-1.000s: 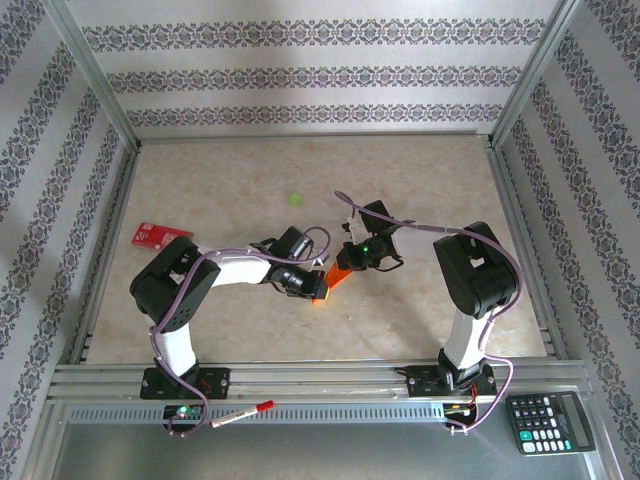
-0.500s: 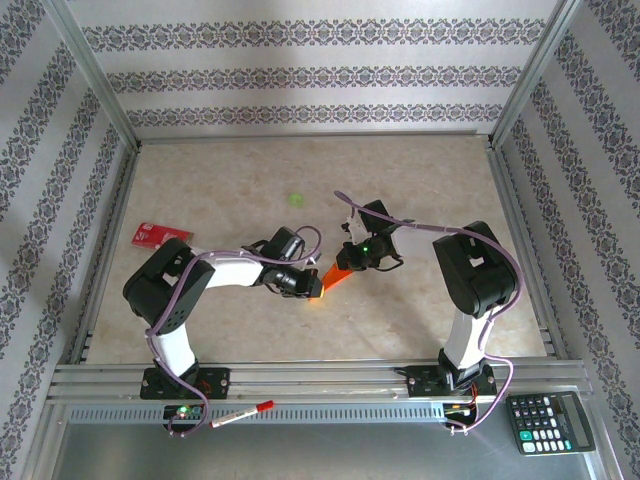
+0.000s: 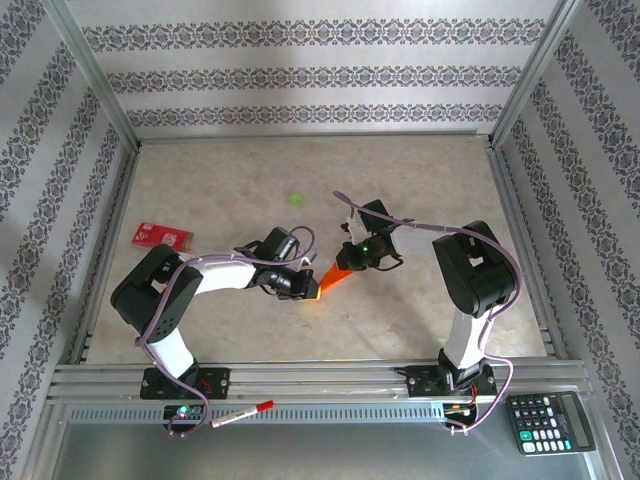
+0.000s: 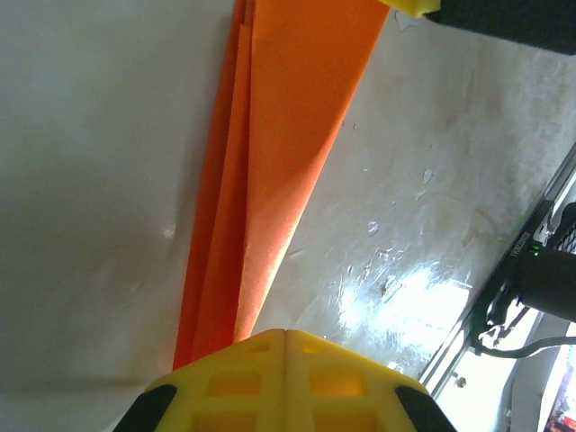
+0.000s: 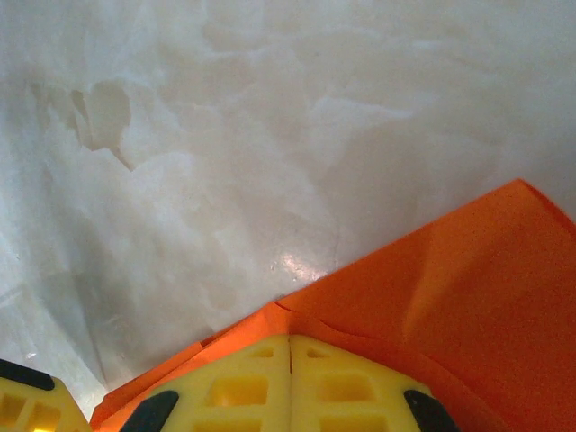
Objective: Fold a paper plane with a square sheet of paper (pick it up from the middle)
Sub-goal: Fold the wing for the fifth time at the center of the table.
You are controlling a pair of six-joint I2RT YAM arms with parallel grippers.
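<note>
Clamped tight, my left gripper sits over one end of the orange paper just below the middle of the overhead view. My right gripper is squeezed onto the other end, up and to the right of it. The paper runs as a short slanted strip between the two, over the pale marbled table.

From my left wrist, the yellow fingers meet at the bottom edge with no gap. The paper comes out from beneath the left-hand one and rises to the top of the frame as a long narrow fold with several layered creases. Its far end reaches a yellow fingertip at the upper right.

From my right wrist, that gripper is likewise pressed together at the bottom centre. The paper spreads from it into the lower right corner.

In the overhead view a small red card lies at the left of the table, well apart. A tiny green spot sits above the grippers.
</note>
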